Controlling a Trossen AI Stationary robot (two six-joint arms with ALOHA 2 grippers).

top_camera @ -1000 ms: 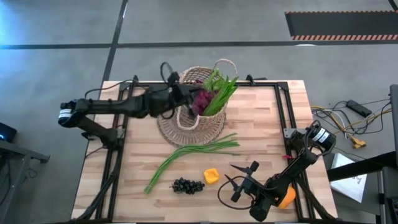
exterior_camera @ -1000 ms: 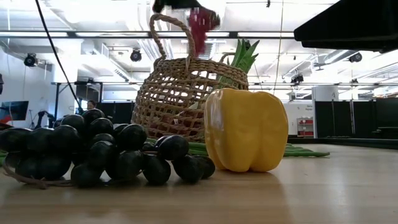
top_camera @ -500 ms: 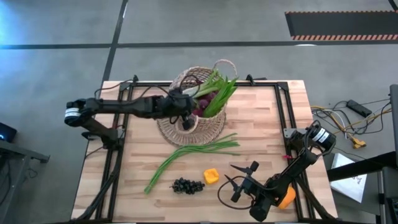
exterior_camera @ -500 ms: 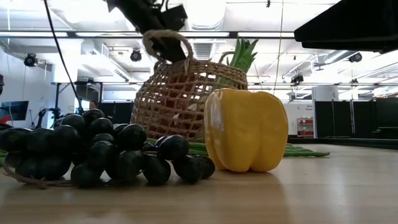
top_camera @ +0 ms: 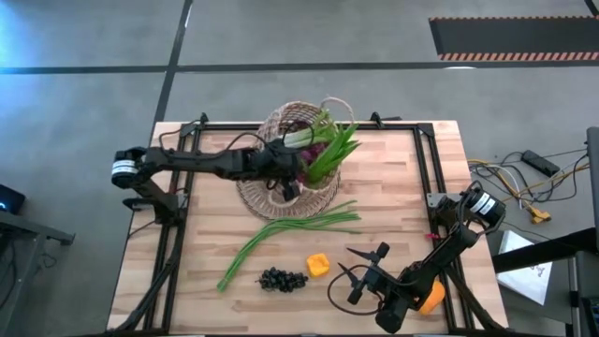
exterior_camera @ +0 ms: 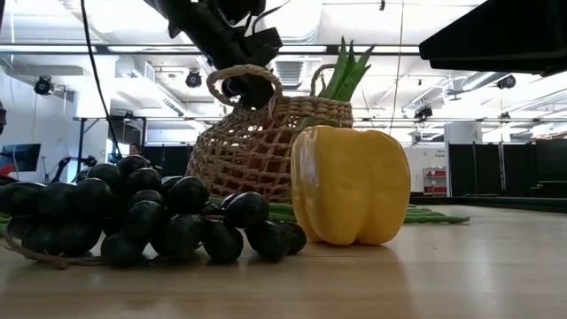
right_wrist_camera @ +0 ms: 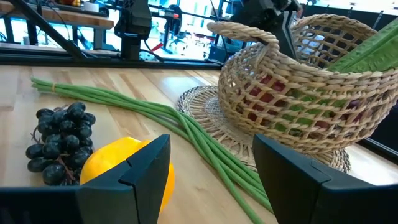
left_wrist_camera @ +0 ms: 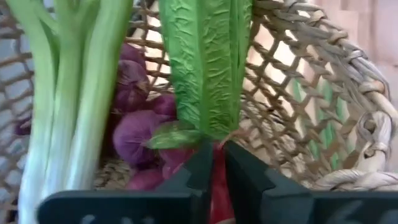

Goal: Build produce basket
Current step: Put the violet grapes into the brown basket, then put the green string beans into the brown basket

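The tan wicker basket [top_camera: 281, 192] stands tilted at the table's far middle. It holds a pale green leek [left_wrist_camera: 68, 106], purple-red onions [left_wrist_camera: 134, 134] and a green crinkled leaf. My left gripper [top_camera: 298, 173] reaches inside the basket and is shut at the purple-red onions. My right gripper [top_camera: 348, 270] is open and empty near the front right. Ahead of it on the wood lie the yellow pepper [top_camera: 318, 265], the black grapes [top_camera: 283, 279] and the long green onions [top_camera: 299, 229]. My left gripper has its two fingers at the bunch of purple-red onions that it lowered into the basket. The fingers come from the table's left, slanting down into the basket. The leaf [top_camera: 329, 150] reaches on past the fingers and sticks out over the basket's rim.
An orange [top_camera: 432, 298] lies by my right arm near the front right corner. The basket's loop handle [exterior_camera: 244, 80] arches just in front of my left gripper. Bare wood lies at the table's left and far right.
My left gripper has gone down and toward the table's front, from above the basket's rim into the basket, carrying the purple-red onions, and stays shut. The greens have shifted with it. In the low view the basket's near loop handle now stands lower.
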